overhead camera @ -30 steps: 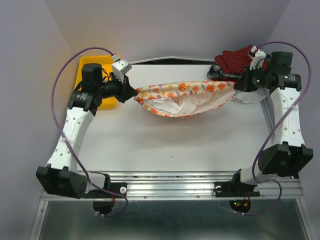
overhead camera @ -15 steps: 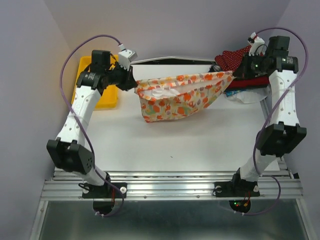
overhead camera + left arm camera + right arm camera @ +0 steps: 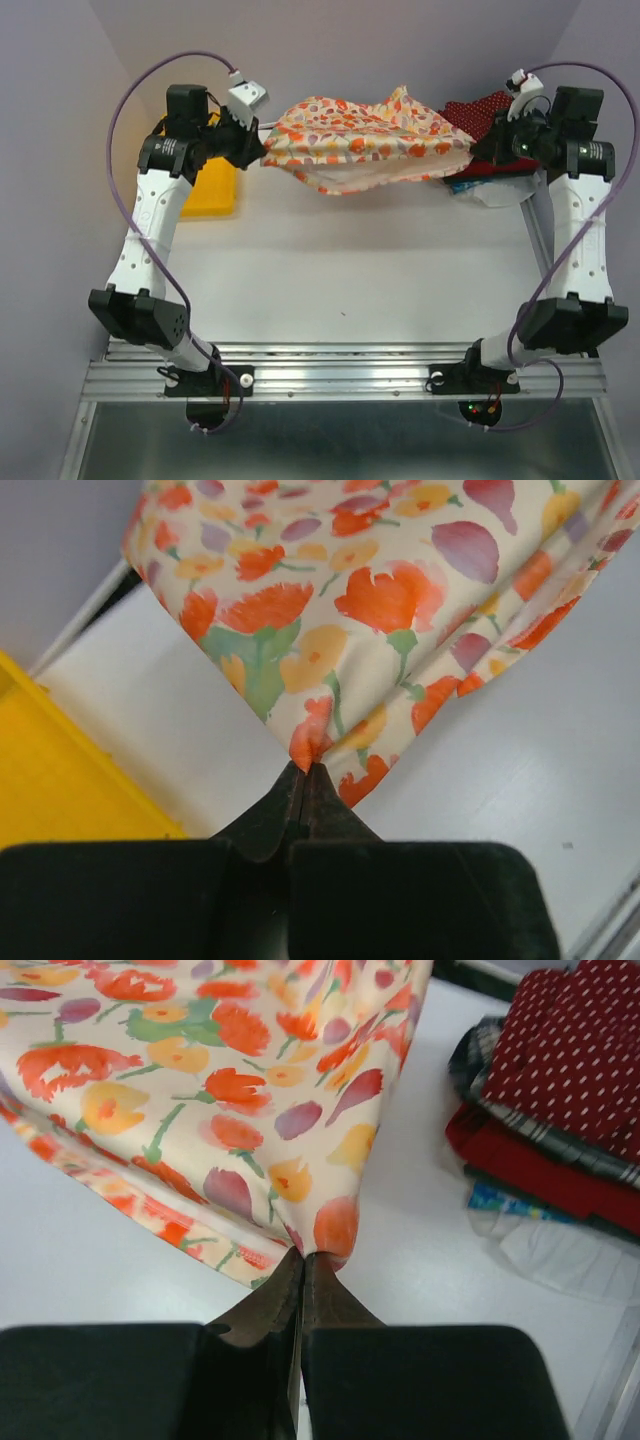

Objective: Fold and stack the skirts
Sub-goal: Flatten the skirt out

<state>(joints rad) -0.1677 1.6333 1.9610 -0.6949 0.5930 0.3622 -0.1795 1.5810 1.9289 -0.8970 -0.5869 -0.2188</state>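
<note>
The left gripper [image 3: 262, 152] and right gripper [image 3: 474, 152] are each pinching a corner of the cream floral skirt [image 3: 365, 140], jaws clamped tight, holding it spread above the table [image 3: 340, 260] (other skirts [image 3: 478, 118] piled at the far right).

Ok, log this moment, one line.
left gripper: shut on floral skirt corner | right gripper: shut on opposite corner | skirt stretched between | skirt stack: far right

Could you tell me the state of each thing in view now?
cream floral skirt: unfolded, held stretched between both grippers.
left gripper: shut on one end of it.
right gripper: shut on the other end.
dotted dark red skirt: folded, topmost.
plaid skirt: folded, beneath it.
plain red skirt: folded, beneath the plaid.
</note>
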